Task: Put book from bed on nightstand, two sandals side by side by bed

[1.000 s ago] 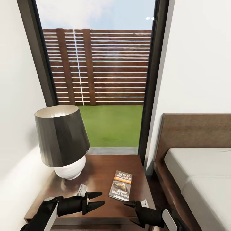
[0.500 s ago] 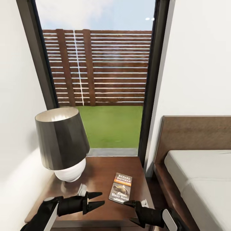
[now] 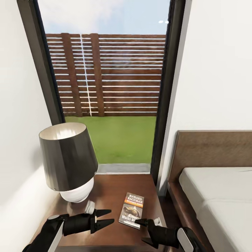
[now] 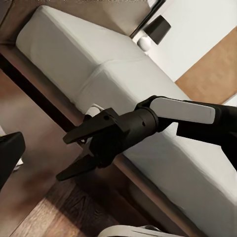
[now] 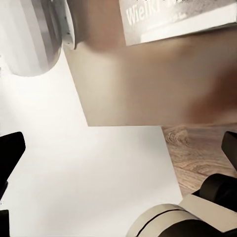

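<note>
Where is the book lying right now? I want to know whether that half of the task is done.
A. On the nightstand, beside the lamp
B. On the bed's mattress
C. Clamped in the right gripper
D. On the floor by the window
A: in the head view the book lies flat on the nightstand, to the right of the lamp, with the right gripper open and holding nothing beside it.

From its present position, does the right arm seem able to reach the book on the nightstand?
Probably yes. In the head view the right gripper is open and empty, just at the near edge of the book, which lies flat on the nightstand. Nothing stands between them; the lamp is off to the other side.
</note>
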`<state>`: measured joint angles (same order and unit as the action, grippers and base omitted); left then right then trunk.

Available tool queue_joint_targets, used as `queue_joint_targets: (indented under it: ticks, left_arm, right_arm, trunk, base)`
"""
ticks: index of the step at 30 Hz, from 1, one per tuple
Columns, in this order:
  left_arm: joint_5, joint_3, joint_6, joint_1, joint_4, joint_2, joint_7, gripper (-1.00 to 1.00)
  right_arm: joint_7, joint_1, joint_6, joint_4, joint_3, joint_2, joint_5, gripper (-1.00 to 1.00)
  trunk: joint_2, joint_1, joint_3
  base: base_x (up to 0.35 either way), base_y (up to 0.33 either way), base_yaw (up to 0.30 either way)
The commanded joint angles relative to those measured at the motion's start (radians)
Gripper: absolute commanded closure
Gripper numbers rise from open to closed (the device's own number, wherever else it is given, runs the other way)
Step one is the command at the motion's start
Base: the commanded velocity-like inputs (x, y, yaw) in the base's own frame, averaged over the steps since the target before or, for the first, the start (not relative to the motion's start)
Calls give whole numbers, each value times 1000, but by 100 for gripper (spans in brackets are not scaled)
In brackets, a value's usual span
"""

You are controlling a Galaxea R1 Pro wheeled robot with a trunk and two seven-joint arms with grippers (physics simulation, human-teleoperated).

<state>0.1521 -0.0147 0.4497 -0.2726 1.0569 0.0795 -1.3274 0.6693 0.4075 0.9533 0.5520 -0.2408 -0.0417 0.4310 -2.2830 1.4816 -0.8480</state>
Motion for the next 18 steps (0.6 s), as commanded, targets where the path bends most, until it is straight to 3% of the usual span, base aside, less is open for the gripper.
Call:
queue_joint_targets:
  ticks: [1, 18]
  left_arm:
    - [3, 0, 10, 0, 0, 0, -3, -100]
    - [3, 1, 10, 0, 0, 0, -3, -100]
  right_arm:
    - [4, 1, 4, 0, -7, -1, -7, -100]
    - [6, 1, 5, -1, -8, -1, 6, -100]
  trunk:
    - [7, -4, 2]
    - [126, -69, 55]
  base:
    - [0, 0, 0]
    - [0, 0, 0]
